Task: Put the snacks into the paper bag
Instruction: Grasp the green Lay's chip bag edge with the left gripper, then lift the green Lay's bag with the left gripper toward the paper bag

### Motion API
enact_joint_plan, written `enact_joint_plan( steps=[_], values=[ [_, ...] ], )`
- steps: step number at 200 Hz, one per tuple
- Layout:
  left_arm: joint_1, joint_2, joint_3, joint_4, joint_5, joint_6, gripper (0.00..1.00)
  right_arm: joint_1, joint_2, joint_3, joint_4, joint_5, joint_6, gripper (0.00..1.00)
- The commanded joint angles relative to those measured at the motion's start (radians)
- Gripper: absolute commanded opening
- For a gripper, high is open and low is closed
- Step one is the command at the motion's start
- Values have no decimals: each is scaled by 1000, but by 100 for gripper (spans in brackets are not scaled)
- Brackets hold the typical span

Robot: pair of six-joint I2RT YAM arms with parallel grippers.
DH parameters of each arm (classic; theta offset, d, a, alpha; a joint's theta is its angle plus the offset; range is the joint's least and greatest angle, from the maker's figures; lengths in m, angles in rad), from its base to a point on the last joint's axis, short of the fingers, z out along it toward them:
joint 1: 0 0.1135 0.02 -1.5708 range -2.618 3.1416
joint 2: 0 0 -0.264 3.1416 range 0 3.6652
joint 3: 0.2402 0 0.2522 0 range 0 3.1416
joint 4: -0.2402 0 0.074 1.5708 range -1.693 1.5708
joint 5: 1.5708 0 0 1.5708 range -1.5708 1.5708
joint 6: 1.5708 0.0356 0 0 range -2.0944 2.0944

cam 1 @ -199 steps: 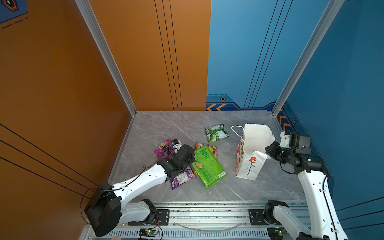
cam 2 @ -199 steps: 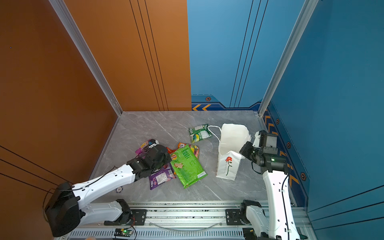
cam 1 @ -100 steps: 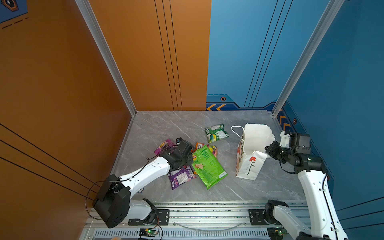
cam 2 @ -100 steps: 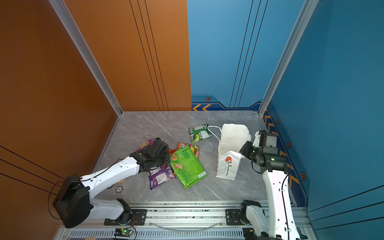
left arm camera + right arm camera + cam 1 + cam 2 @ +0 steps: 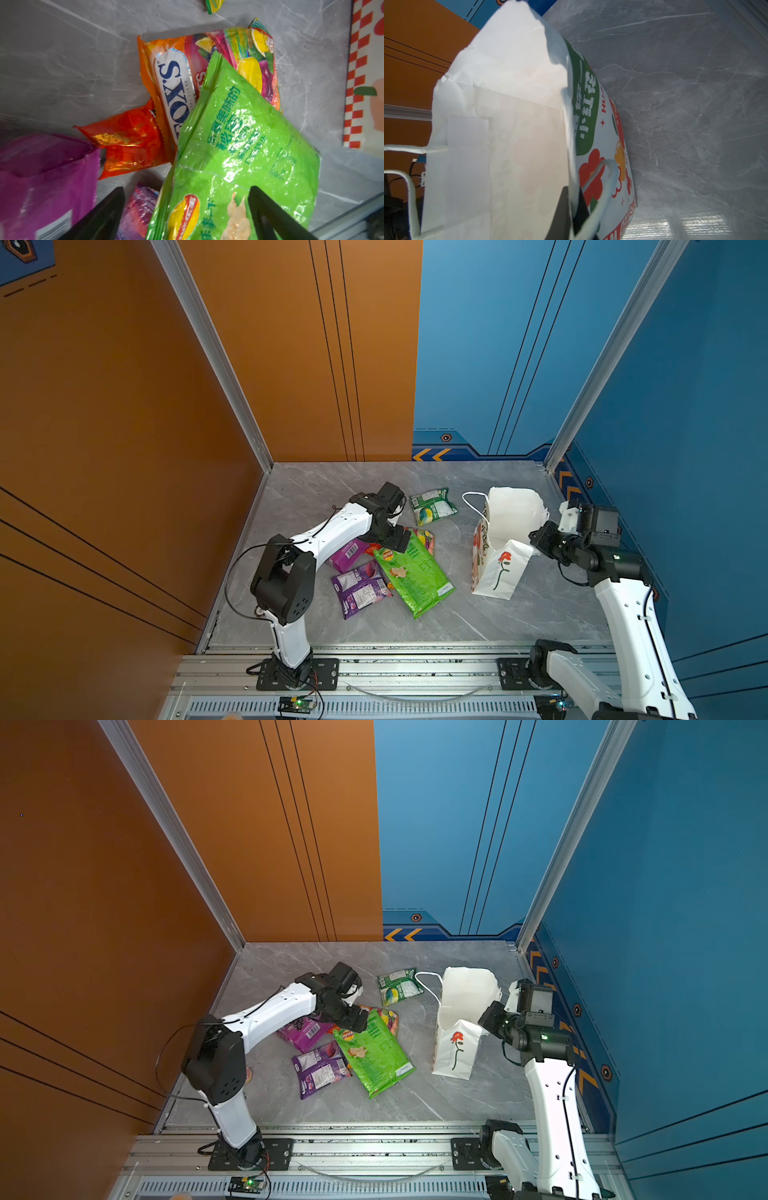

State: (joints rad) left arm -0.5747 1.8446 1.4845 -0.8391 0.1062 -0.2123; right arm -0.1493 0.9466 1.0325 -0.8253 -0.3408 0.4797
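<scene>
Gaping left gripper (image 5: 186,190) over glossy green packet (image 5: 415,576); right gripper (image 5: 572,209) pinching white, flower-printed paper bag (image 5: 498,585).

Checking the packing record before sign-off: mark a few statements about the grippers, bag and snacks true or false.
1. The right gripper is shut on the paper bag's rim. True.
2. The left gripper grips the large green packet. False: its jaws stand open over it.
3. The FOX'S packet lies partly under the large green packet. True.
4. The small green packet is inside the bag. False: it lies on the table beside the bag.
</scene>
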Motion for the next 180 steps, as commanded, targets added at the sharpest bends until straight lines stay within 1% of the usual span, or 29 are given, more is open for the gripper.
enact_joint_plan(
  steps=[1,6,25,38,40,43,62,81,91,102,121,138,145,180],
  values=[
    [18,69,92,-126,129,112,93,8,-1,-20,8,-10,13,5],
    [18,83,105,-134,137,116,91,8,-2,-22,8,-10,13,5],
    [24,122,126,-135,158,123,90,8,-6,-24,9,-8,13,6],
    [31,149,136,-139,185,126,87,8,-11,-27,8,-4,12,7],
    [32,152,138,-140,188,127,84,8,-11,-28,8,-4,12,7],
    [32,157,140,-141,191,129,81,8,-11,-28,8,-4,11,7],
    [32,181,143,-141,204,129,72,8,-10,-28,8,-9,13,7],
    [36,195,134,-142,251,132,61,9,-12,-28,8,-8,13,7],
    [35,199,128,-142,265,133,52,8,-12,-28,8,-6,13,7],
    [34,200,124,-142,269,125,37,8,-11,-28,10,-9,14,7],
    [33,188,114,-140,270,109,18,8,-6,-24,14,-26,18,7],
    [22,156,97,-126,242,84,6,11,-8,-17,14,-23,22,7],
    [14,130,82,-105,233,74,0,10,-8,-15,14,-20,23,7],
    [-23,-17,-21,11,203,-3,0,10,-9,-11,14,-15,26,7]
  ],
)
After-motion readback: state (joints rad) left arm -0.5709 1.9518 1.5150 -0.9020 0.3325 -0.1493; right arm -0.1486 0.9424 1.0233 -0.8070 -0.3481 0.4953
